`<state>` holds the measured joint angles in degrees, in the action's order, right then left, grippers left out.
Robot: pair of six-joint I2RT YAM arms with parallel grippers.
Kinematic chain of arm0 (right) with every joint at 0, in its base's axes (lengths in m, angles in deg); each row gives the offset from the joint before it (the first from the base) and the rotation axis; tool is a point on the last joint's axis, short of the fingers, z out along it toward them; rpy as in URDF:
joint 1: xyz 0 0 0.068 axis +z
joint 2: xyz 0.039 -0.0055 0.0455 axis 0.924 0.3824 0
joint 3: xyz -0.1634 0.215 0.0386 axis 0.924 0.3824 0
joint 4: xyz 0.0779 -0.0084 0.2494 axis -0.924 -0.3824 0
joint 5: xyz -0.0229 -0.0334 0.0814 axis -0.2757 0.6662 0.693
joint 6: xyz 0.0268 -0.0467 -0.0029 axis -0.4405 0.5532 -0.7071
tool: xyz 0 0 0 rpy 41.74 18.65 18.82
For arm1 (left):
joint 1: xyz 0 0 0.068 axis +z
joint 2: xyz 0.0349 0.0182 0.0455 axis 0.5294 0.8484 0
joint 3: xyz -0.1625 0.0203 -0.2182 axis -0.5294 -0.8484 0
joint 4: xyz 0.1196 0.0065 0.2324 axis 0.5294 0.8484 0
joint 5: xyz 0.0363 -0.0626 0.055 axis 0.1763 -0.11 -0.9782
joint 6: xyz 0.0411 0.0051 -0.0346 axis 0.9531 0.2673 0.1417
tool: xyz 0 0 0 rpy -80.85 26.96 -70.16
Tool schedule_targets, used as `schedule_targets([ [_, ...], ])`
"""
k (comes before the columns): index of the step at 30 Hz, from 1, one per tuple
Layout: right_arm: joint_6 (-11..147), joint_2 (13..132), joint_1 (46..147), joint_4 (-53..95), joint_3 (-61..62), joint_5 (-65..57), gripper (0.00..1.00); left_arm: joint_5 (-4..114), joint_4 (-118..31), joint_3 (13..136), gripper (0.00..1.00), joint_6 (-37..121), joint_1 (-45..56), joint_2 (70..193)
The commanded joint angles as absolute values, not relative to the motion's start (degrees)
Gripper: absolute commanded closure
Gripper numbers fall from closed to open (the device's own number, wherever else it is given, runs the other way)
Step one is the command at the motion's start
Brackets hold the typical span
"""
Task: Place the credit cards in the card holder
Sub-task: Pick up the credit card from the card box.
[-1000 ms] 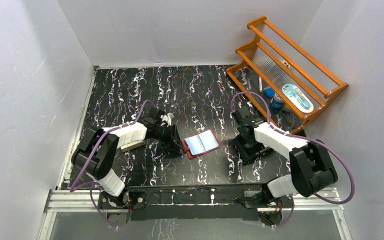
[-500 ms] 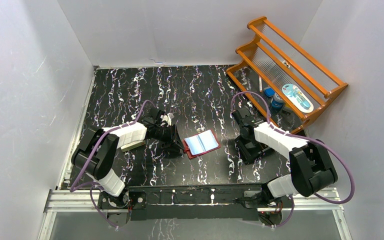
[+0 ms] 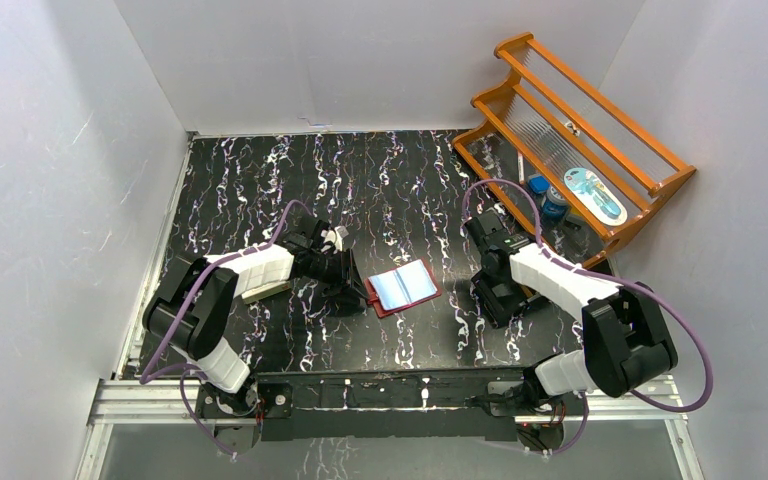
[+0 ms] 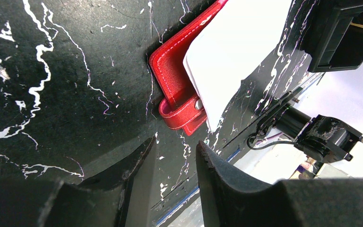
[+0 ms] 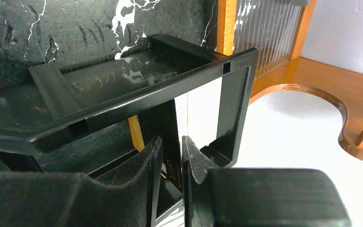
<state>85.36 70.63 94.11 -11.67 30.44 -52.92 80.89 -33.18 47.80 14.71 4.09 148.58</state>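
The dark red card holder [image 3: 403, 287] lies open on the table, pale bluish pockets up. In the left wrist view its red strap and snap [image 4: 182, 111] sit just beyond my left gripper [image 4: 172, 151], which is open and holds nothing. My right gripper [image 5: 172, 151] reaches into the black open box [image 5: 123, 94], beside the card holder's right in the top view. Its fingers stand narrowly apart around an upright dark credit card [image 5: 170, 137] with gold lettering. The card leans on the right finger [image 5: 194, 161]. An orange credit card [image 5: 136, 133] stands just behind it.
An orange wooden rack [image 3: 580, 140] holding small items fills the back right corner, close behind the right arm. A pale flat block [image 3: 265, 291] lies under the left forearm. White walls close in the table on three sides.
The right gripper's jaws have narrowed around the dark card in the box. The left arm and the card holder have not moved.
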Motion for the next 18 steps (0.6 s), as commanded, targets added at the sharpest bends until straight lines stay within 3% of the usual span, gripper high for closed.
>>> schedule_targets([
  [1, 85.3, 68.9, 93.7, -12.4, 27.9, -54.6, 0.73, 82.1, -32.2, 47.6, 0.65, 14.6, 3.9, 145.5],
  [18, 76.9, 68.5, 93.6, -26.7, 19.6, -45.1, 0.90, 82.1, -32.2, 47.6, 0.63, 14.4, 3.9, 145.4],
])
